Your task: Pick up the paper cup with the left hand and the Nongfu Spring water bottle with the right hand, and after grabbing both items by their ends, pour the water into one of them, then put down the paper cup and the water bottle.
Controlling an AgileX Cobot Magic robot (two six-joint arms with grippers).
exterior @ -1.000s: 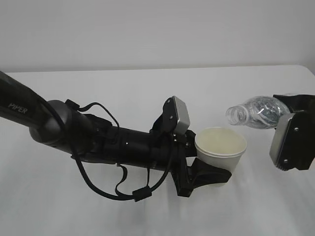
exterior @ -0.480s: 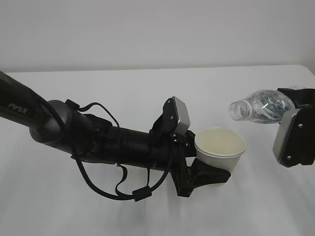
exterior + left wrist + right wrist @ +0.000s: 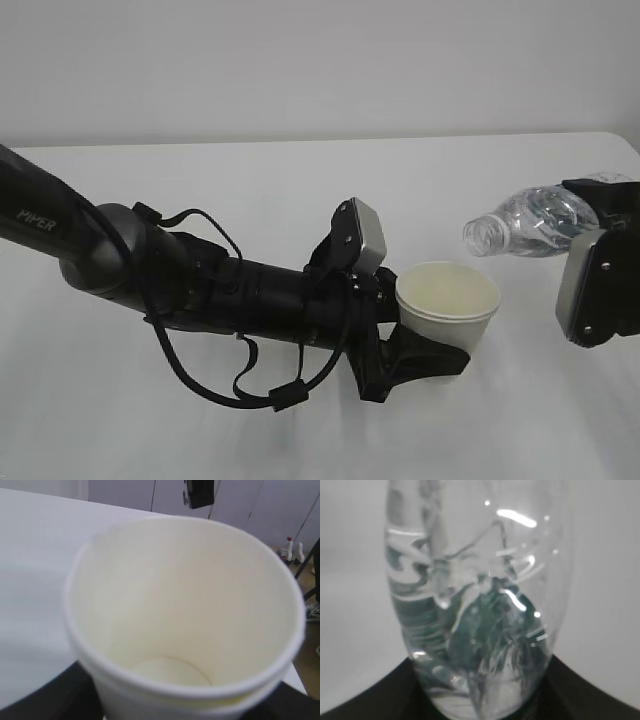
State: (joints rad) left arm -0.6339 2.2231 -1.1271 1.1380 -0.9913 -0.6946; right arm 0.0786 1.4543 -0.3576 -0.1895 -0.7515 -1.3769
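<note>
**Cup and bottle both gripped, bottle mouth tipping toward the cup**

Containers. The paper cup [image 3: 447,303] is sitting upright in the left hand [image 3: 425,350], whose black jaws are clasping its lower wall. It is being held over the middle of the white table [image 3: 300,190], toward the near edge. The left wrist view is looking at a slant into the paper cup [image 3: 185,620]: pale cream inside, round bottom showing; whether any water is lying there I cannot tell. The Nongfu Spring water bottle [image 3: 530,222] is lying nearly level in the air, capless mouth pointing left and slightly down, just right of and above the cup's rim, not touching it. The right hand [image 3: 605,225] is grasping its base end near the right edge of the table. No stream is showing between mouth and cup.

Room. The far half of the table is lying open behind both arms. The left arm is stretching in from the left edge, loose cables hanging under it. A narrow gap is separating cup rim and bottle mouth.

Views. The right wrist view is showing the bottle [image 3: 480,605] end-on from the base: clear ribbed plastic, dark green label glinting through it, black jaw parts at either lower corner. The "PIPER" lettering [image 3: 37,214] is showing only in the exterior view. The left wrist view is also catching room clutter beyond the table's far corner.
</note>
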